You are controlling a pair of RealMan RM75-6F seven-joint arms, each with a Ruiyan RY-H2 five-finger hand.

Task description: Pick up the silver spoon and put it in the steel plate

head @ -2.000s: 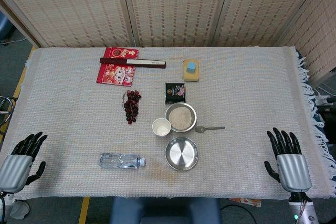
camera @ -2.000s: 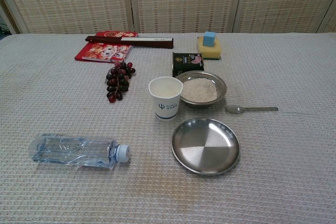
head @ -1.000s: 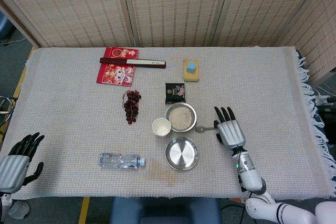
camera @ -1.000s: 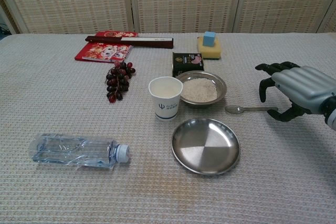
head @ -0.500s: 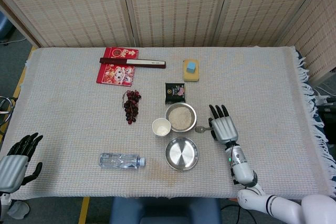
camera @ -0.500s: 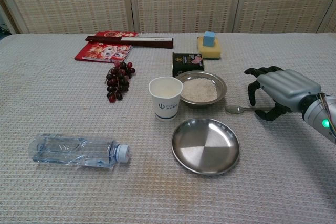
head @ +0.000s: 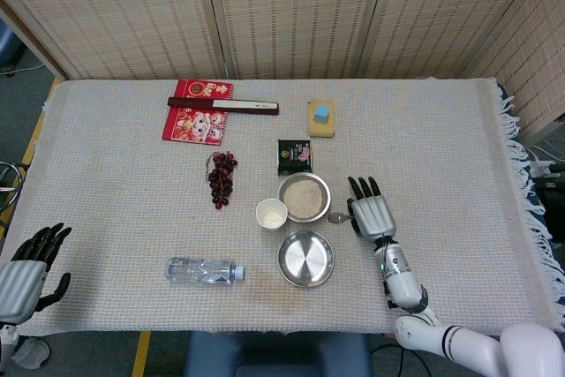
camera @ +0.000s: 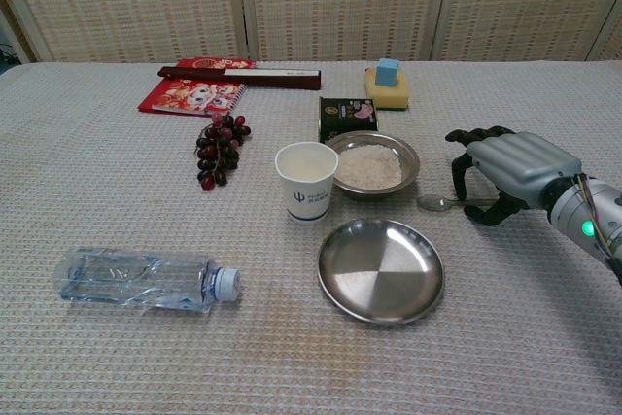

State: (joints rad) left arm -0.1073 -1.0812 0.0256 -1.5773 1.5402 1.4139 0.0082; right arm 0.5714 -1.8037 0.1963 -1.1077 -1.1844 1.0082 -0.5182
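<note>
The silver spoon (camera: 434,203) lies on the cloth right of the rice bowl; in the head view only its bowl end (head: 336,216) shows beside my right hand. My right hand (camera: 498,174) (head: 371,212) hovers over the spoon's handle, fingers curled down around it but apart, holding nothing. The empty steel plate (camera: 380,270) (head: 305,259) sits in front of the rice bowl, left of that hand. My left hand (head: 26,272) hovers open at the table's near left corner, far from everything.
A steel bowl of rice (camera: 370,164), a paper cup (camera: 306,180), grapes (camera: 220,148), a dark tin (camera: 347,116), a sponge with a blue block (camera: 387,86), a red booklet with a dark stick (camera: 194,89) and a lying water bottle (camera: 146,279) surround the plate.
My right hand has travelled from the near right corner leftward and forward to the spoon, and in the last half second crept further over the handle. The left hand barely moved.
</note>
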